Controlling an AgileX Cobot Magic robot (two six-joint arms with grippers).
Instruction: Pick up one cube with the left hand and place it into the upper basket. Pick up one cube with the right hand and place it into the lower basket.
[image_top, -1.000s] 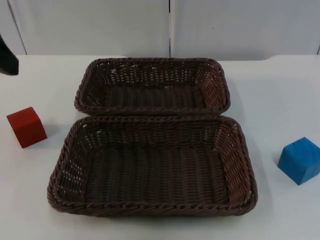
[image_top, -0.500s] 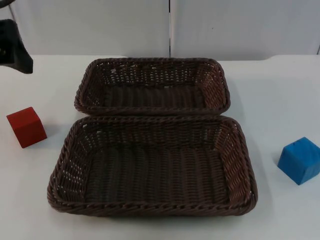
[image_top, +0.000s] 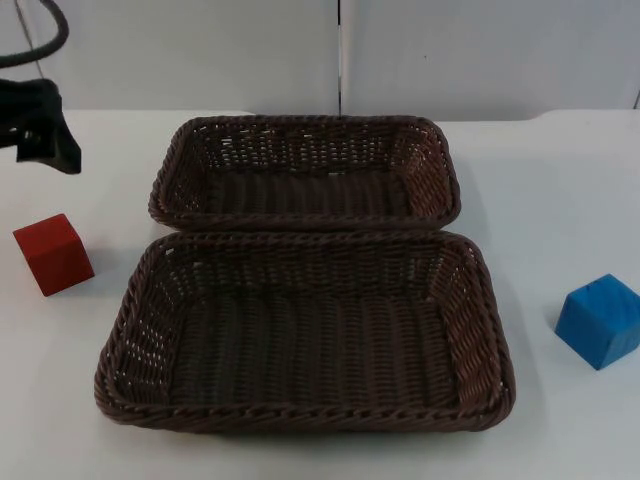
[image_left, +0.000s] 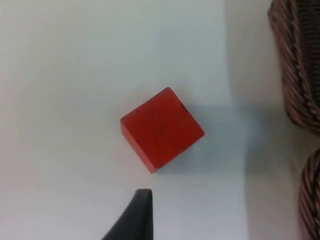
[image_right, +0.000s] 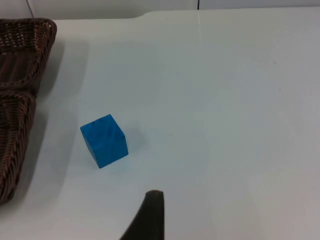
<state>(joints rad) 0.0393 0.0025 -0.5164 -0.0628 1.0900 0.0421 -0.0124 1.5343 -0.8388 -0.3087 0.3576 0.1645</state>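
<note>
The red wooden cube sits on the white surface at the far left, just left of the seam between the two baskets and apart from both. The left hand hangs above and beyond it, with the cube squarely before its fingertip in the left wrist view; whether its fingers are apart or together I cannot tell.

The cube lies turned at an angle to the hand's line, so fingers closing on its corners rather than its flat faces could twist it or squirt it sideways. Too wide a descent might also nudge it against the woven rim.

The blue wooden cube rests at the right, well clear of the near dark-brown woven basket. The right hand's fingertip points towards it from a distance, waiting; its state is likewise unclear.

Count: two cubes, one red and one blue; two baskets, the far dark-brown woven basket and the near one, neither holding a cube.
</note>
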